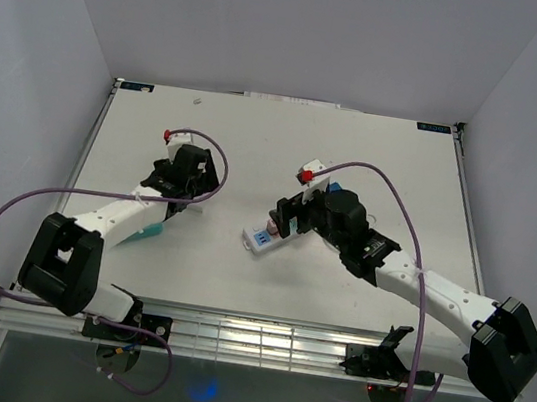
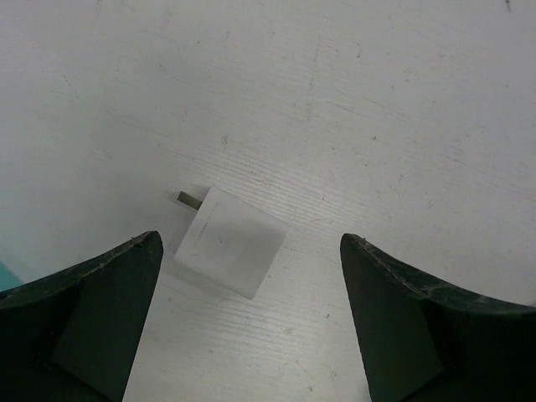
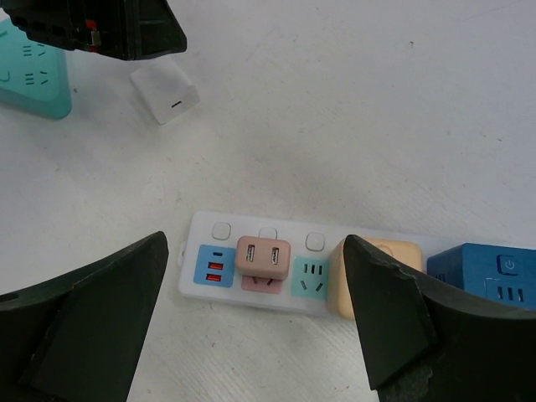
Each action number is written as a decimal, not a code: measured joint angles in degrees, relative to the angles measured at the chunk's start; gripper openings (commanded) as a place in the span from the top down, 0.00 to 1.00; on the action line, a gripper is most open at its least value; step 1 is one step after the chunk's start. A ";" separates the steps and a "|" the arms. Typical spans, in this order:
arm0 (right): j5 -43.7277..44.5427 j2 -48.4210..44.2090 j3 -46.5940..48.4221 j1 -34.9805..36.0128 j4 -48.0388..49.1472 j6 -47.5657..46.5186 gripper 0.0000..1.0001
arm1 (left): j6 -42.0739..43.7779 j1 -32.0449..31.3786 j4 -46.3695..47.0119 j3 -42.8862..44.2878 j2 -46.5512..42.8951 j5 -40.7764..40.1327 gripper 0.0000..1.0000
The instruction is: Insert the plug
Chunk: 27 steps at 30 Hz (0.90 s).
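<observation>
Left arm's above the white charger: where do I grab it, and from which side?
Take the white charger by its square body, at a slant from above, jaws across the two sides flanking the prong. It lies flat, prong sticking out one end, so leave that end free.

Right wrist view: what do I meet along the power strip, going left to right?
blue USB panel → pink USB adapter → mint socket → orange plug → blue cube socket
</observation>
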 measured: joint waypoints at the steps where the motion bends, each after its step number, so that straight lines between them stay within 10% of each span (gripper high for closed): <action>1: 0.35 -0.15 -0.31 -0.07 0.52 0.04 0.10 | 0.61 0.00 0.00 0.00 0.37 -0.55 0.02; 27: 2.71 -2.45 -3.02 -2.38 3.63 2.23 0.08 | 4.57 1.14 -1.46 4.13 15.43 3.74 0.10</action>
